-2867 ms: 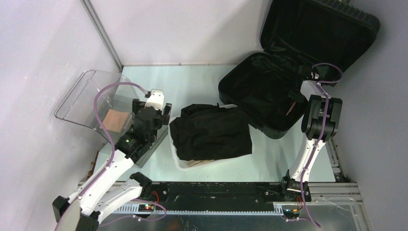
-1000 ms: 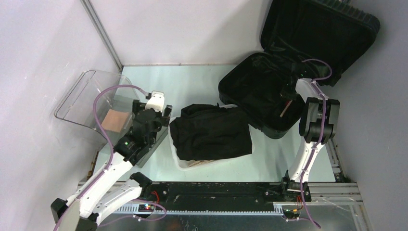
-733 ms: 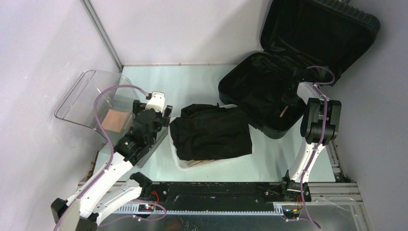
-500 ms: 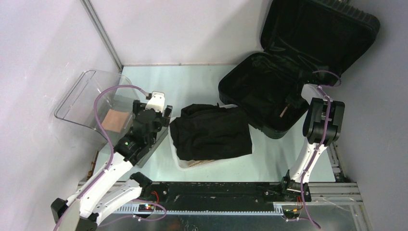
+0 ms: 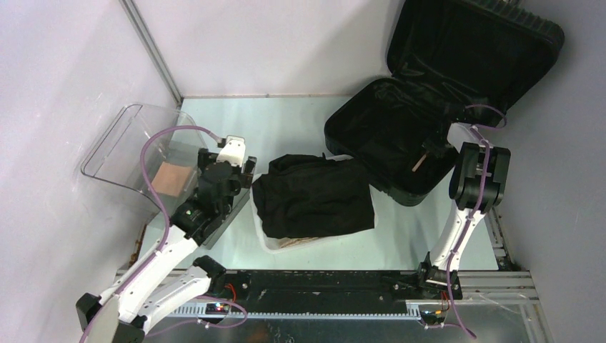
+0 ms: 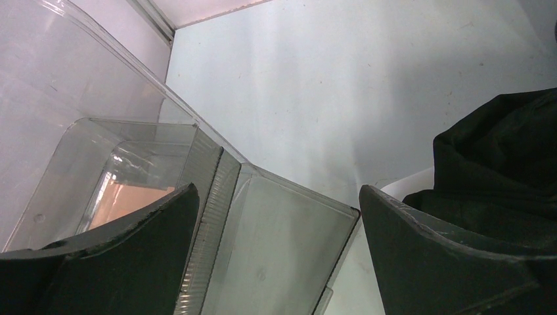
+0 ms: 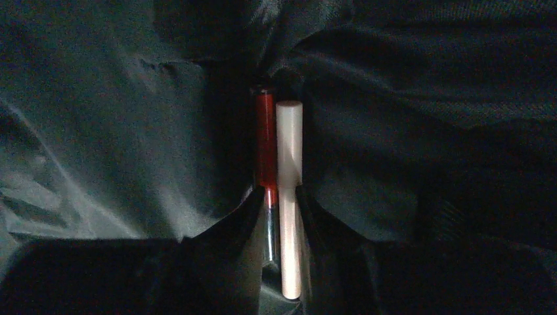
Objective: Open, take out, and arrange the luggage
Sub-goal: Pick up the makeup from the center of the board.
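K: L gripper (image 6: 276, 197) hung w/ jaws fully apart, empty, above clear box (image 6: 131, 170); black garment (image 6: 499, 151) just beside.
M: Luggage (image 5: 361, 132), where?
K: Far right of table (image 5: 286, 121), lid stood open. Prob. stiff, bulky, heavyish. Ribbed shell likely slick, so best taken by rim.
M: R gripper (image 7: 279, 197)?
K: Sat inside luggage, jaws a narrow slot flanking red stick (image 7: 264, 138) + cream stick (image 7: 289, 151). Clamped or loose, couldn't tell.

We see the luggage (image 5: 371, 136) lying open at far right, the right gripper (image 5: 431, 150) inside its lower shell holding a thin pale stick (image 5: 417, 163), and a black garment (image 5: 314, 196) heaped on a white basket (image 5: 263, 236).
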Motion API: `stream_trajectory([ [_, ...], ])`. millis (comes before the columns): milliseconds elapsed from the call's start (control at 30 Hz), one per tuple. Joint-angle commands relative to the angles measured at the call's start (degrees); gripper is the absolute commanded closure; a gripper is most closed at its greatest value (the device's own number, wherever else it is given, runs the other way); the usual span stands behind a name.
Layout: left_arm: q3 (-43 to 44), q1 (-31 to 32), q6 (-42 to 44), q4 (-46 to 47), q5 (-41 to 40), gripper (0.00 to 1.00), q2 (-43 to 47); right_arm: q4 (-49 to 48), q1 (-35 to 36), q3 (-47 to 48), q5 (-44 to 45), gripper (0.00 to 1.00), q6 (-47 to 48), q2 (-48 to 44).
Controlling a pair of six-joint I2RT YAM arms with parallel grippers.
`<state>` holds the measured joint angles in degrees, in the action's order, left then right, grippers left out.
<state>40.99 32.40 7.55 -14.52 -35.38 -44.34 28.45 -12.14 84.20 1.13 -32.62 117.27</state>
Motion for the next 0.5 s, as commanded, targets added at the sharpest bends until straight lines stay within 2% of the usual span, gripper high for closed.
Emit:
stream_trajectory([
  [0,0.09,0.38,0.45,1.07,-0.66,0.00,-0.34,0.66,-0.12,2.20,-0.43,0.73,-2.06,2.50],
  [167,0.03,0.38,0.52,1.16,-0.58,0.00,-0.39,0.96,-0.21,2.58,-1.83,0.77,-1.96,2.61],
  [333,0.05,0.38,0.48,1.16,-0.58,0.00,-0.27,4.25,-0.96,2.92,2.47,0.78,-2.02,1.87],
  [467,-0.15,0.38,0.50,1.33,-0.38,0.00,-0.06,4.58,-1.34,2.80,3.39,0.84,-1.57,1.85],
])
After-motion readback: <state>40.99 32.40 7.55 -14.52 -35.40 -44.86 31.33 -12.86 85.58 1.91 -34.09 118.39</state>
